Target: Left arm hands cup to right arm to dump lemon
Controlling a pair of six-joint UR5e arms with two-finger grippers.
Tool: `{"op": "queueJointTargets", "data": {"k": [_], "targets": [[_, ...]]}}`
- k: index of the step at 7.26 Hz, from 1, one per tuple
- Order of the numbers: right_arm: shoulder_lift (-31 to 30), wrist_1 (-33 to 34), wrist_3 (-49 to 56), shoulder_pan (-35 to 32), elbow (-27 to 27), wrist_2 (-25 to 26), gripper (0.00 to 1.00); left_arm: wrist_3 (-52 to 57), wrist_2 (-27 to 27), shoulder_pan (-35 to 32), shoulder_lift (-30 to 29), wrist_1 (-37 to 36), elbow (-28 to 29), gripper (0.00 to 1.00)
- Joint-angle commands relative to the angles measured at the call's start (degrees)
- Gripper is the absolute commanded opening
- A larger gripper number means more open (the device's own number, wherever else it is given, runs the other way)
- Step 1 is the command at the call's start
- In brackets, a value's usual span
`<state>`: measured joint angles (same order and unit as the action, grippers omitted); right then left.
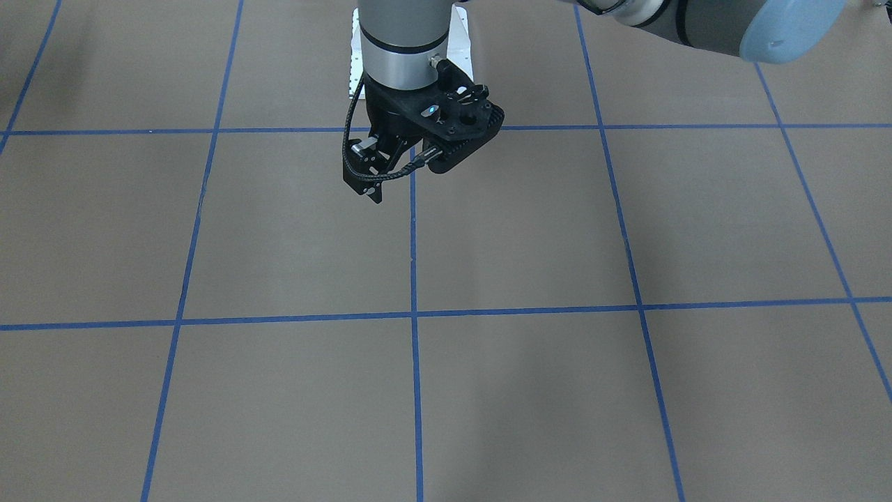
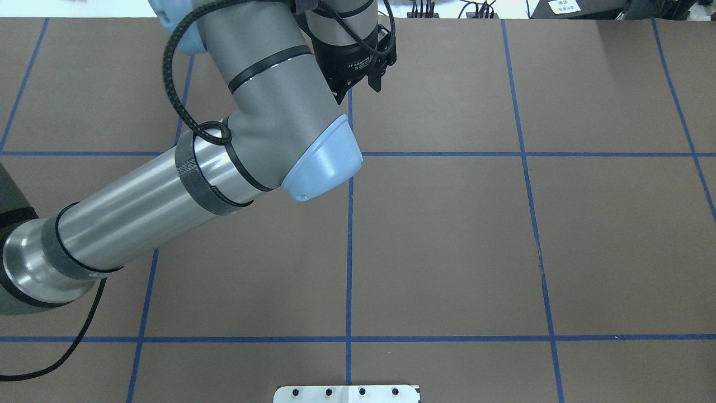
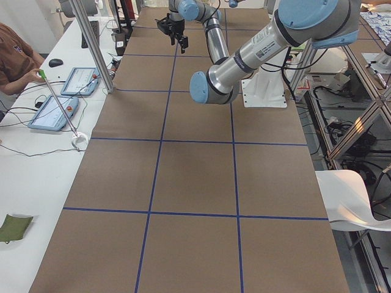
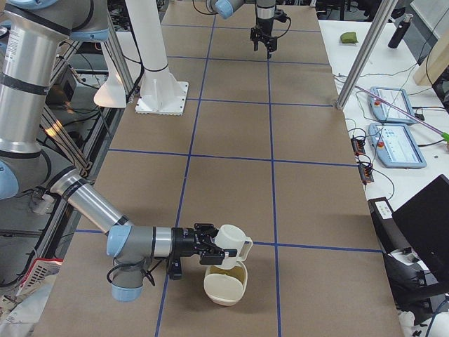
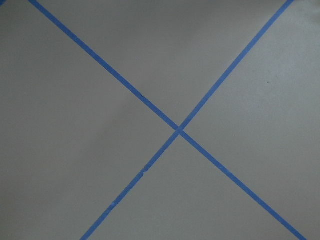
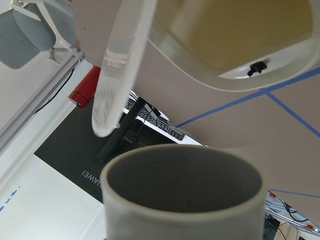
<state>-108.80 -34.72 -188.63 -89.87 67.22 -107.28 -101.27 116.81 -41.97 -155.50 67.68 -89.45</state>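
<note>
In the exterior right view my right gripper [image 4: 209,250] holds the white cup [image 4: 230,242] by its side, tipped over a cream bowl [image 4: 223,298]; I cannot tell from that view how the jaws stand. The yellowish patch in the bowl is its tan inside, not the lemon. In the right wrist view the cup's grey inside [image 6: 185,195] is empty and the bowl's rim [image 6: 210,75] is just beyond it. My left gripper [image 2: 358,92], in its black bracket [image 1: 460,118], hangs open and empty over a blue tape line, far from the cup.
The table has a grid of blue tape. A white base plate [image 2: 347,393] sits at the robot's side. Tablets [image 4: 396,144], a metal pole [image 4: 365,53] and a seated operator [image 3: 15,58] are beside the table's far side.
</note>
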Motion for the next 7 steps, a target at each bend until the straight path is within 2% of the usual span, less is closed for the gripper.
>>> {"op": "queueJointTargets", "data": {"k": [1,3,5,7], "targets": [[-0.1,2.35,1.24,-0.57,7.08,-0.29,0.24,0.11,0.0,0.04,0.02,0.0,0.15,1.0],[0.34,7.37,13.75,-0.22,11.42,-0.47,0.23,0.11,0.0,0.22,0.02,0.0,0.24,1.0],[4.27,11.39,24.48,3.02,11.96,-0.47,0.24,0.11,0.0,0.31,0.02,0.0,0.24,1.0],[7.62,24.02,40.01,6.27,16.68,-0.21,0.26,0.19,0.0,0.3,0.02,0.0,0.41,1.0]]}}
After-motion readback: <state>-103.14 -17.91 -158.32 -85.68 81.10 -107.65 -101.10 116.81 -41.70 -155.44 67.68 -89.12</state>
